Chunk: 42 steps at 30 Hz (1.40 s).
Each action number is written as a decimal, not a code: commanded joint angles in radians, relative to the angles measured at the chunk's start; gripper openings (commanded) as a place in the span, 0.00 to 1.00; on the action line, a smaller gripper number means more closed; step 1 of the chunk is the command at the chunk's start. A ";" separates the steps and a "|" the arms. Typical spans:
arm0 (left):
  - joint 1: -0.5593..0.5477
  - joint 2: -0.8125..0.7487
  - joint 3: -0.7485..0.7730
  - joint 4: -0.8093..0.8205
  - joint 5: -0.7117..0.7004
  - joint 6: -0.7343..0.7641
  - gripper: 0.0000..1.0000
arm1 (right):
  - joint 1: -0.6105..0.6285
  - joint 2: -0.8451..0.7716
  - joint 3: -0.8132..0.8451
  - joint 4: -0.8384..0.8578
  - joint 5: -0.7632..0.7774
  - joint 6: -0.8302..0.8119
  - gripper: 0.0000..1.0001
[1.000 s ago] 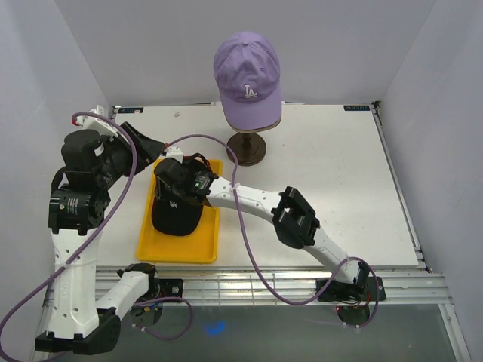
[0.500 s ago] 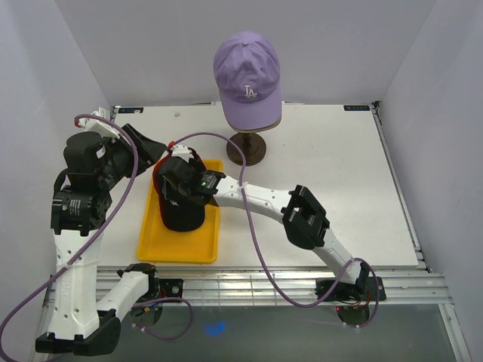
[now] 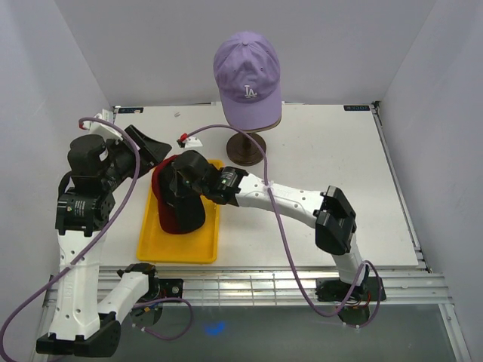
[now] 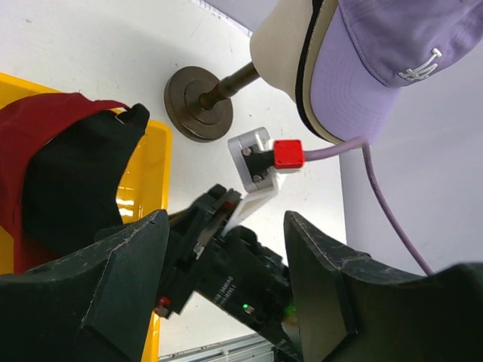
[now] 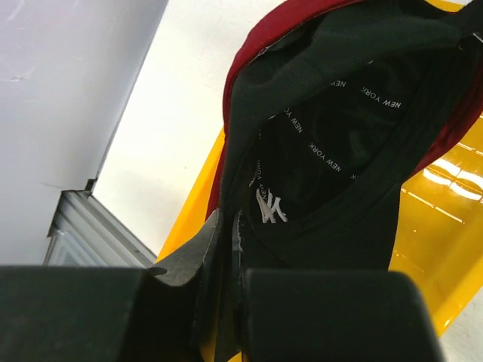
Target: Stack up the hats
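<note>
A lavender LA cap (image 3: 247, 72) tops the cream mannequin head (image 4: 275, 49); black and tan cap rims show under it in the left wrist view. In the yellow tray (image 3: 175, 249) lies a dark red cap (image 3: 181, 220), with a black NY cap (image 3: 169, 190) tilted up on it. My right gripper (image 3: 178, 202) is shut on the black cap's rim (image 5: 339, 151); its inside faces the right wrist camera and the red cap (image 5: 256, 53) wraps round it. My left gripper (image 3: 147, 143) is open and empty above the tray's back left, its fingers (image 4: 121, 286) wide apart.
The head's dark round stand (image 3: 247, 148) is just behind the tray's far right corner. A white connector block with a red button (image 3: 189, 139) on the purple cable hangs near it. White walls close in left, back and right.
My right gripper has tipped the black NY cap up and toward the back right, baring the dark red cap under it. The right elbow swung right. The left arm barely shifted.
</note>
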 commanded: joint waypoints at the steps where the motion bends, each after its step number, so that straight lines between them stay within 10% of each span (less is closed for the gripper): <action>1: 0.001 -0.022 -0.011 0.048 0.030 -0.016 0.73 | 0.002 -0.132 -0.070 0.128 -0.028 0.038 0.08; 20: 0.001 0.008 -0.264 0.143 0.045 -0.038 0.65 | -0.243 -0.494 -0.897 0.600 -0.404 0.424 0.08; 33: -0.005 0.106 -0.466 0.254 0.010 -0.039 0.31 | -0.317 -0.517 -0.998 0.647 -0.467 0.414 0.13; 42: -0.089 0.180 -0.536 0.314 -0.068 -0.072 0.29 | -0.336 -0.531 -1.025 0.673 -0.491 0.406 0.25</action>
